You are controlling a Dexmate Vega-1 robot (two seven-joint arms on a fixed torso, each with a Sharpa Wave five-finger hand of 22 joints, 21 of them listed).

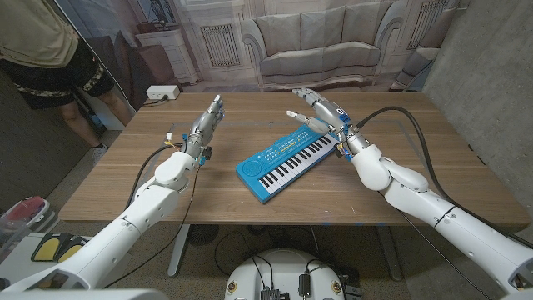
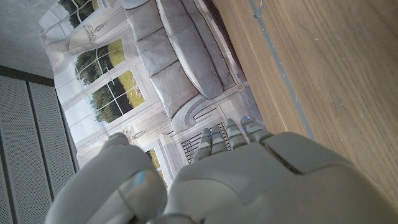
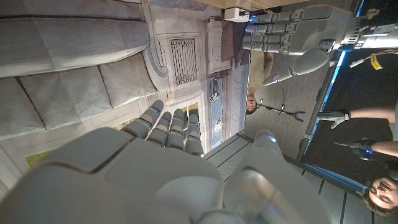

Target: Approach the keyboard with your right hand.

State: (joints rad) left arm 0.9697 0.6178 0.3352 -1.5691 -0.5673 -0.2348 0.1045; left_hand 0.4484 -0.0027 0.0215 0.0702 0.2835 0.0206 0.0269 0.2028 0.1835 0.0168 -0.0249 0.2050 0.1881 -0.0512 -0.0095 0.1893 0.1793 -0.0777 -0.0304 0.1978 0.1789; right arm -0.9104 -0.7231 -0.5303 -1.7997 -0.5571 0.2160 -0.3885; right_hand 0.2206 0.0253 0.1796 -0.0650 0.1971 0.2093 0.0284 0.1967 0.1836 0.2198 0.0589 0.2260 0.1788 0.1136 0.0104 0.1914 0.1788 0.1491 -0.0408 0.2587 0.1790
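Observation:
A small blue keyboard [image 1: 287, 163] with white and black keys lies slanted at the middle of the wooden table [image 1: 400, 196]. My right hand [image 1: 321, 116] hovers open well above the keyboard's far right end, fingers spread and pointing toward the left. My left hand [image 1: 208, 121] stands open above the table's left part, fingers straight and pointing away, a good gap from the keyboard. In the left wrist view the back of my left hand [image 2: 217, 180] shows with the tabletop beside it. In the right wrist view my right hand [image 3: 155, 174] holds nothing, and my left hand [image 3: 298, 31] shows across from it.
A person [image 1: 58, 58] in dark shorts stands at the back left beyond the table. A white power strip [image 1: 161, 92] lies on the table's back left corner. A backdrop showing a sofa [image 1: 325, 42] hangs behind. Another person [image 3: 379, 196] shows in the right wrist view.

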